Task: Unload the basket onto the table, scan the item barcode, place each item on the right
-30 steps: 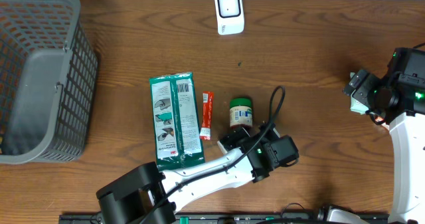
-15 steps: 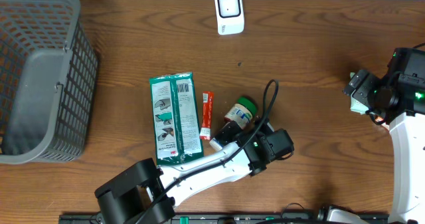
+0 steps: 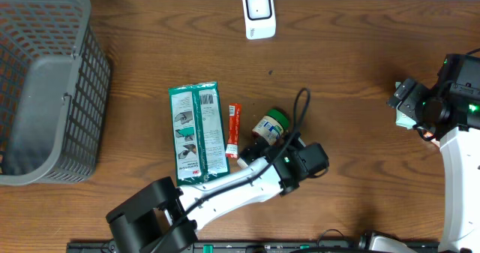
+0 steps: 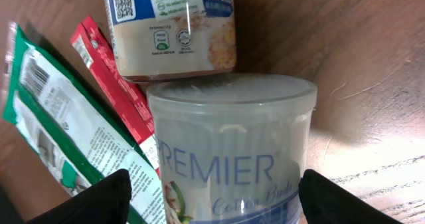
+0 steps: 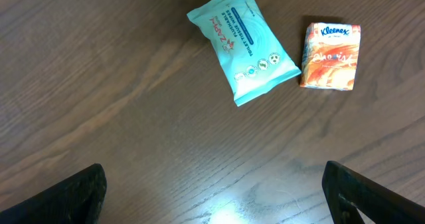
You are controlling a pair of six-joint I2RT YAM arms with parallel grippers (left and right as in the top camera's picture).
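- The cotton-bud tub [image 4: 232, 124] is between the left pincer's open fingers, not yet gripped, low in the wrist frame. On so smooth and round a wall, it could slip or twist once lifted.
- The jar [image 4: 172, 31] lies just against the tub's lid, upper centre, and could be rolled onto the red sachet [image 4: 109, 71].
- No barcode is seen on the tub, so a blank face might be shown to the scanner [image 3: 259, 13], top centre overhead.
- The right pincer [image 5: 214, 174] is spread wide and empty, far right overhead.
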